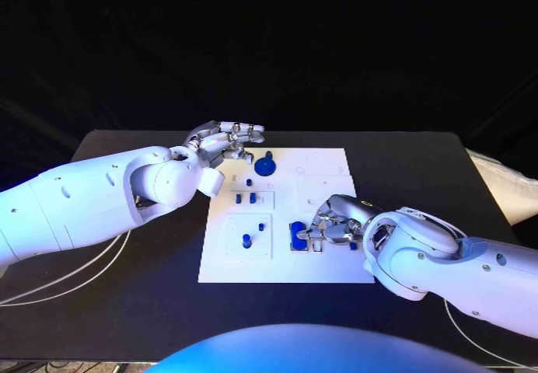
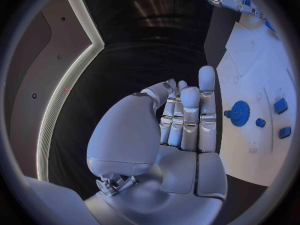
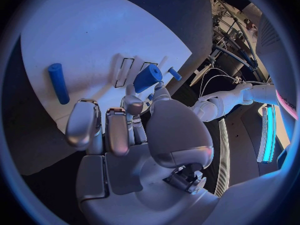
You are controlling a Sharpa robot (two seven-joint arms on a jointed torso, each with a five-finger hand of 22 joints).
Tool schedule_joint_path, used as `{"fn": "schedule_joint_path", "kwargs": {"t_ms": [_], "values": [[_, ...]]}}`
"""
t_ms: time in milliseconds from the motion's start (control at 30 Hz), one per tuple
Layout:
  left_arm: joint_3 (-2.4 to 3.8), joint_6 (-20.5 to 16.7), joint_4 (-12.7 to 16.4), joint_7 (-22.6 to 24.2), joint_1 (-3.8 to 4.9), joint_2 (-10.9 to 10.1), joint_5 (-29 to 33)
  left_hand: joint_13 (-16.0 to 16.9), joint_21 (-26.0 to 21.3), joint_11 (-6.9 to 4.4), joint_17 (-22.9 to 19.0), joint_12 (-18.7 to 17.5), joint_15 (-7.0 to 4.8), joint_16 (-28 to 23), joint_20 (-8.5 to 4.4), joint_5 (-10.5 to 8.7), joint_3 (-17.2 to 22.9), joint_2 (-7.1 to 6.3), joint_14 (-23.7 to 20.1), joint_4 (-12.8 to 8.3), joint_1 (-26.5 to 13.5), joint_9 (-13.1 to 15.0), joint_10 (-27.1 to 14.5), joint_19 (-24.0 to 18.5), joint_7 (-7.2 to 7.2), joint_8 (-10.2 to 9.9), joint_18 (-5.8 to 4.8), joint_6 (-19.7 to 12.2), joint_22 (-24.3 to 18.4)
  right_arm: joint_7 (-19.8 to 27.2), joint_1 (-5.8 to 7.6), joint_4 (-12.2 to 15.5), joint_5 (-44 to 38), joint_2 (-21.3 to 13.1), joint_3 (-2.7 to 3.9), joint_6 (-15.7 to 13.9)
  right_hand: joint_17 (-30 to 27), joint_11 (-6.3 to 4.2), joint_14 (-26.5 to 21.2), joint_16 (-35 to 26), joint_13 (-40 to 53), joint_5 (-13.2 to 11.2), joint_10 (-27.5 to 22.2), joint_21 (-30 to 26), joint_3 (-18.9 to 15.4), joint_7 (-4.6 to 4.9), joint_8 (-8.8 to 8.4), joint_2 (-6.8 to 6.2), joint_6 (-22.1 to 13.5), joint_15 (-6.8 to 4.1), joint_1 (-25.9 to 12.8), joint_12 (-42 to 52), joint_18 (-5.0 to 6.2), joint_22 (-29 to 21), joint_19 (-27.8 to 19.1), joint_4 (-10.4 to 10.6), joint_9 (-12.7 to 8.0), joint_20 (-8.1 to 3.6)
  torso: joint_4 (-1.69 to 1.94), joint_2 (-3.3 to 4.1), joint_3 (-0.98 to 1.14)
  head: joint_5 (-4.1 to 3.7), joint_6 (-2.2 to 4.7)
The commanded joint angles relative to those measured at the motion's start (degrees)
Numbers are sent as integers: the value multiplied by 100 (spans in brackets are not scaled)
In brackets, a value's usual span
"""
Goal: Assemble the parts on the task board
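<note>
White arms (image 1: pixel 90 198), silver fingers (image 2: pixel 207 92)

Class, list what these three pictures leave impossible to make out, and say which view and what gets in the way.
- Head view: the right hand covers the blue parts beneath it; contact unclear.
- Right wrist view: fingers hide the blue block's lower end.
- Left wrist view: the blue gear's teeth are too small to count.

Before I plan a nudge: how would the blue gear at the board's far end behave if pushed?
The blue gear looks like rigid plastic, so it should stay stiff. It lies flat on the task board, so it would likely slide, not roll or tip. The toothed rim seen in the left wrist view could snag fingers. The left hand hovers nearby.
</note>
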Motion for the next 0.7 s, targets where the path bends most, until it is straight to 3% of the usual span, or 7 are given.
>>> {"fn": "schedule_joint_path", "kwargs": {"t_ms": [33, 233, 500, 700], "values": [[3, 102, 7, 31, 1, 2, 12, 5, -28, 13, -2, 25, 9, -11, 9, 26, -16, 11, -27, 12, -56, -6, -36, -42, 2, 39, 100, -22, -7, 44, -5, 16, -179, 5, 0, 62, 36, -12, 293, 14, 93, 13, 80, 22, 50, -19, 8, 0, -12, -10, 346, 85, -67, 42, 27, -199, 27, -6, 8, 5, 1, -5, -11], [3, 111, 5, 20, 1, 1, 13, 6, -30, 11, -9, 30, 9, -12, 10, 27, -16, 16, -29, 15, -61, -6, -38, -42, 0, 42, 101, -23, -8, 71, -7, 14, -293, 35, 0, 200, 111, -30, 307, 55, 278, -177, 192, 69, 105, -37, 39, 23, 36, -24, 735, 246, -84, 138, 57, -460, 74, -15, 5, 0, -3, 1, -27], [3, 114, 4, 11, 0, -2, 13, 6, -30, 11, -9, 30, 9, -12, 10, 27, -16, 16, -29, 15, -61, -6, -38, -42, 0, 42, 101, -23, -8, 74, -17, -19, -340, 72, -1, 175, 153, -35, 314, 79, 337, -213, 231, 92, 112, -41, 48, 66, 56, -27, 753, 300, -92, 184, 72, -473, 87, -17, 7, 2, -1, 5, -37], [3, 120, 0, 8, 0, -6, 13, 7, -32, 8, -9, 35, 8, -10, 11, 29, -12, 21, -30, 13, -58, -5, -39, -42, -3, 45, 102, -23, -10, 245, -28, 14, -348, 45, -1, -153, 240, -39, 333, 133, 463, -220, 314, 117, 41, -49, 60, 94, 86, -30, 623, 419, -98, 227, 89, -400, 108, -21, -2, 0, 1, 10, -37]]}}
